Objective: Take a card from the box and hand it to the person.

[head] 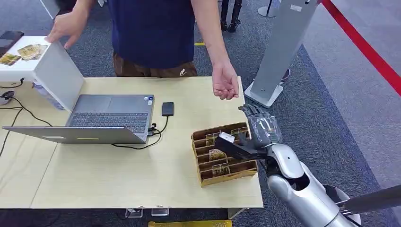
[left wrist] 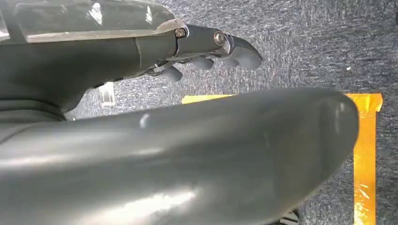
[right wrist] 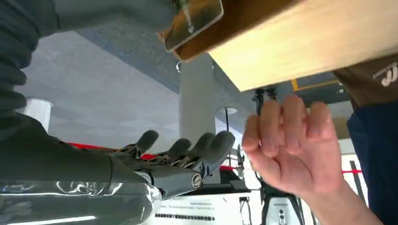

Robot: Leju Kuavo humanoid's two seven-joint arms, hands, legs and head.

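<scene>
— What are your fingers doing?

— My right hand [head: 259,128] sits right of centre in the head view, at the table's right edge; its dark fingers [right wrist: 187,149] are stretched out and spread, with nothing between them. A card [head: 226,137] stands just beside my thumb, at the top of the box; whether the thumb touches it, I cannot tell.

— And the box?

— The brown slotted card box [head: 222,158] lies low and right on the pale table [head: 118,175], more cards in its slots.

— Your left hand?

— My left hand [left wrist: 206,51] hangs over grey carpet, fingers open, holding nothing.

— The person?

— Their hand [head: 225,84] hovers cupped above mine, upper centre. A laptop [head: 104,118] sits left.
</scene>
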